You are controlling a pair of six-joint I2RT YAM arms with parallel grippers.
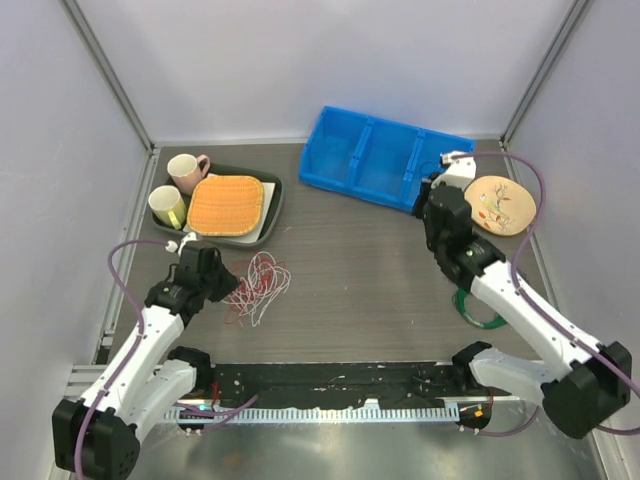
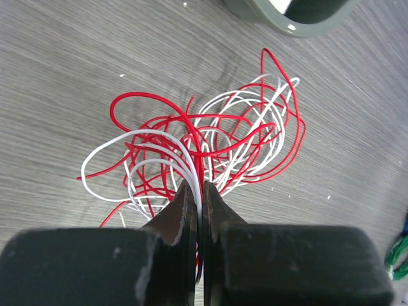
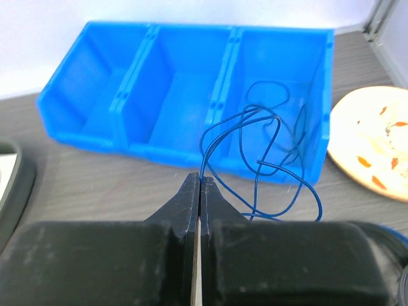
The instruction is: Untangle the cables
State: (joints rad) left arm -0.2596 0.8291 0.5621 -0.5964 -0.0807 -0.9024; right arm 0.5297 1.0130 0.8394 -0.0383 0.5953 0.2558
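Bolted at the front edge, the left arm (image 1: 150,340) and right arm (image 1: 525,310) rise from a grey wood-grain table (image 1: 360,270) closed in by plain white walls (image 1: 300,60). At the back stands a blue three-part bin (image 1: 385,160). A patterned plate (image 1: 500,205) lies just right of the bin, and a dark tray (image 1: 278,195) with two mugs (image 1: 186,172) and an orange woven mat (image 1: 226,203) lies to its left. Well in front and left of the bin, the red and white cables (image 1: 258,285) lie in a loose tangle. The left arm reaches low, its left gripper (image 2: 199,188) pinched tight on strands of that tangle. The right arm stretches to the bin's right end, its right gripper (image 3: 199,182) clamped on a dark blue cable (image 3: 268,159) whose loops show against the bin's right compartment
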